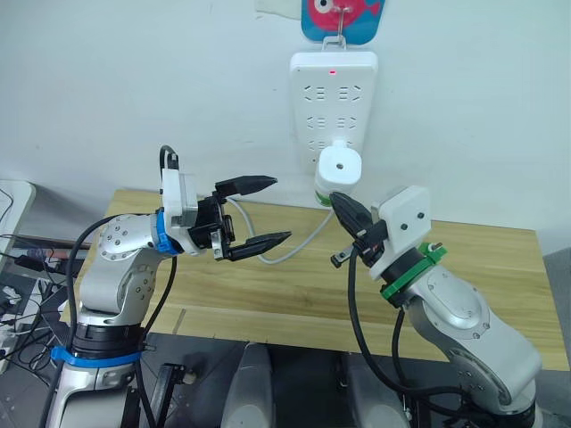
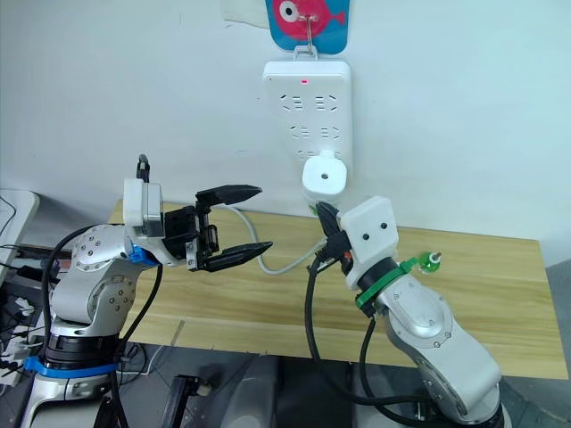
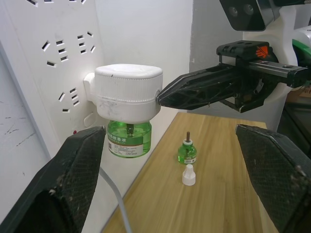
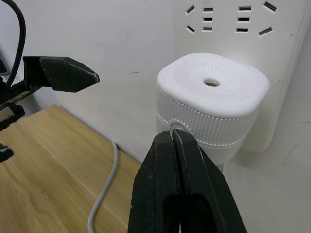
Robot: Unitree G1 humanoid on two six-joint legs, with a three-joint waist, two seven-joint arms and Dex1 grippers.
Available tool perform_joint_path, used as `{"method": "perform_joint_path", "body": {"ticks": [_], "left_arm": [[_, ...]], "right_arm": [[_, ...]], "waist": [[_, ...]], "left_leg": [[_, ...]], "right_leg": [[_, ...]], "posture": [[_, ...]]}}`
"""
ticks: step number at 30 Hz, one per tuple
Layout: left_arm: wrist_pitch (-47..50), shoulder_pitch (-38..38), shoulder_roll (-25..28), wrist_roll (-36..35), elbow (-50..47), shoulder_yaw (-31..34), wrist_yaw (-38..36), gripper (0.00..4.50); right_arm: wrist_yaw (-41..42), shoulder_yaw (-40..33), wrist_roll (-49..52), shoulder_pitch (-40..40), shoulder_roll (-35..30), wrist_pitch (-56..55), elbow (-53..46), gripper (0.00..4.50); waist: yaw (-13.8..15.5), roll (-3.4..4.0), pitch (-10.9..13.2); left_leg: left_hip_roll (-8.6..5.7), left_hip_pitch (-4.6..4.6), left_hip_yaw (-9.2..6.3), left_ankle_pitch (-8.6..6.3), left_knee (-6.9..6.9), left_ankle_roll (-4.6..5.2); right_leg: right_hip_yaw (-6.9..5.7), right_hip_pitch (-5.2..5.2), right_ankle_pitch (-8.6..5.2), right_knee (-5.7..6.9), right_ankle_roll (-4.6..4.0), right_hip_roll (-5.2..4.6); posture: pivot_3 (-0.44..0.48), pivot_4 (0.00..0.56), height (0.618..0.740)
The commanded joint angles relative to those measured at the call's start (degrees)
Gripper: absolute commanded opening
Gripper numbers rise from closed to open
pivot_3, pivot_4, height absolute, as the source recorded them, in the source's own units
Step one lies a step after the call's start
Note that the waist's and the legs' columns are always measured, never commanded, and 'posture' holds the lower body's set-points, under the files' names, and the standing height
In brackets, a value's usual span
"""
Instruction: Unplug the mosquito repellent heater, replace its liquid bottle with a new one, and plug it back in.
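Heater: small white rounded-cube plastic heater (image 4: 212,99) plugged into white wall power strip (image 1: 334,102) above worktop's back edge.
Right claw (image 4: 176,141): closed, tips touching heater's ribbed side.
Left claw (image 1: 265,212): open, empty, well apart.

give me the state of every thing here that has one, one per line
mosquito repellent heater: plugged into the strip, green bottle attached
power strip: hung on wall, red light on
spare bottle: upright on table, uncapped
white cap: off, beside it
left gripper: open
right gripper: shut, tips at heater
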Motion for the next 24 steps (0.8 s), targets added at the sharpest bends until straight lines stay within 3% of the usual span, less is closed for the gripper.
{"method": "perform_joint_path", "body": {"ticks": [1,13,17,20,24], "left_arm": [[-1.4,-0.4,-0.3,-0.1,-0.7,0.2,-0.2,4.5],[-2.4,-0.6,-0.5,0.3,0.4,0.0,-0.5,4.5],[-0.1,-1.3,-0.2,0.1,1.7,0.2,1.0,4.5],[-0.6,-2.1,0.7,1.3,3.8,0.3,0.6,4.5],[-1.2,-3.0,2.0,2.1,6.4,0.8,-0.3,4.5]], "right_arm": [[-0.3,-2.9,-1.6,-0.8,0.6,-0.6,-1.2,0.06],[6.0,-4.4,3.9,3.5,-2.3,1.2,-6.4,0.06],[9.7,-8.0,7.6,5.7,-6.9,-1.9,-6.4,0.06],[14.8,-14.4,11.4,8.8,-12.5,-5.2,-6.4,0.6],[20.8,-22.4,13.6,12.1,-18.2,-8.2,-6.1,1.93]], "waist": [[0.0,0.0,0.0],[-0.1,0.0,0.0],[0.0,0.0,0.0],[0.0,-0.01,0.0],[0.1,-0.05,0.0]], "left_leg": [[0.0,0.01,0.0,0.0,0.0,0.0],[0.0,0.02,0.0,0.0,-0.01,0.0],[0.0,0.02,0.0,0.0,-0.01,0.0],[-0.01,0.02,0.01,-0.01,0.0,0.01],[-0.02,0.02,0.01,-0.03,-0.01,0.05]], "right_leg": [[0.0,0.0,0.0,0.02,0.0,0.0],[0.0,-0.01,0.0,0.02,0.0,0.0],[0.0,0.01,0.0,0.01,0.0,0.0],[0.0,0.02,0.0,0.01,0.0,-0.01],[-0.01,0.04,0.0,-0.02,0.0,-0.01]], "posture": [[0.144,0.344,0.74],[0.142,0.332,0.74],[0.146,0.324,0.74],[0.153,0.319,0.74],[0.168,0.318,0.74]]}}
